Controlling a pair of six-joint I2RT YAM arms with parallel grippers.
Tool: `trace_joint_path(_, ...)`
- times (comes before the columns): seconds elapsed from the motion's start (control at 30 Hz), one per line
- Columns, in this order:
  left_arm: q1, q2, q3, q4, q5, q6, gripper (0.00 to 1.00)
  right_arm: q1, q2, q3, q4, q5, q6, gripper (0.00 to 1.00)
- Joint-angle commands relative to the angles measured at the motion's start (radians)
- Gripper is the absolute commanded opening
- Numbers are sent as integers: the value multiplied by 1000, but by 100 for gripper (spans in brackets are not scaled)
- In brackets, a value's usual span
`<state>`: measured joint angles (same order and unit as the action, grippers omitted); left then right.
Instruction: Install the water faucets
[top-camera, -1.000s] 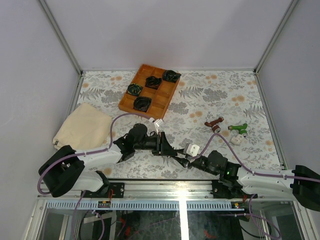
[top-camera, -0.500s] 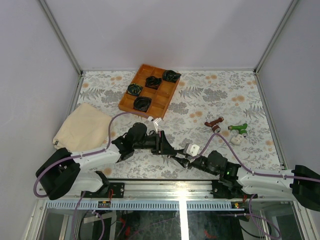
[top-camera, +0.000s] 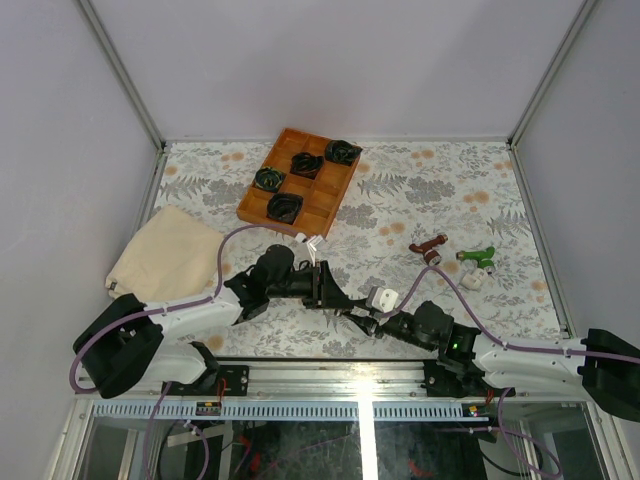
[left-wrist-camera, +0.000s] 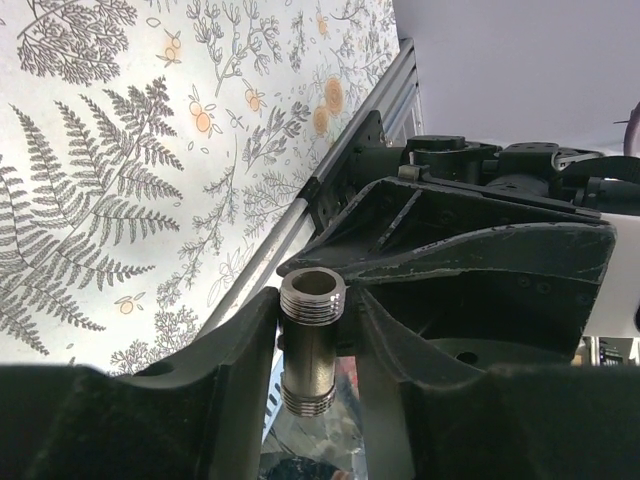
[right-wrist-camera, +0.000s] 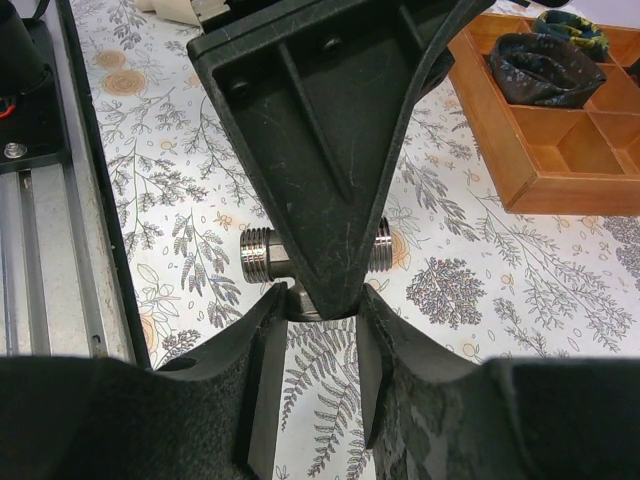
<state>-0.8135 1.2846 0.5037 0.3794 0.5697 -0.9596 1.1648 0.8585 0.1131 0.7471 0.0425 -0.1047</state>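
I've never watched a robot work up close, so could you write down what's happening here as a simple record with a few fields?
left gripper: part open around the straight run of a silvery threaded fitting
right gripper: closed on the same fitting's stem
red-brown faucet: lying loose, untouched
green faucet: lying to its right, apart, untouched
wooden tray: far side, holds four black-and-green coiled bundles
cloth: cream, folded, left edge

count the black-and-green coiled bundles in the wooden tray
4 bundles, all in the wooden tray: one at the far end, one beside it, one at the left, one at the near end. None seems hidden.
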Motion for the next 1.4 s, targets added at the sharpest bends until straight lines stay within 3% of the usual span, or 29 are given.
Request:
trace_joint_path(0.0, -2, 1, 15, 40, 24, 23, 36, 4, 0, 9, 93, 15, 0, 22)
trace_joint_path(0.47, -3, 10, 10, 31, 31, 32, 38, 4, -3, 4, 98, 20, 7, 22)
trace_joint_path(0.73, -3, 11, 9, 36, 34, 34, 22, 4, -3, 1, 114, 18, 15, 24)
trace_joint_path(0.83, -4, 3, 7, 35, 24, 35, 1, 5, -10, 9, 104, 17, 23, 39)
trace_joint_path(0.9, 0, -15, 6, 24, -1, 37, 0, 4, -26, 17, 71, 27, 30, 49)
trace_joint_path(1.1, 74, -86, -26, -10, -17, 35, 0, 4, -141, -2, -64, 125, 49, 65)
trace_joint_path(1.2, 118, -116, -39, -26, 0, 36, 0, 4, -236, 0, -177, 311, 102, 70)
trace_joint_path(1.37, 152, -156, -33, -80, -5, 53, 0, 2, -337, 68, -436, 662, 294, 93)
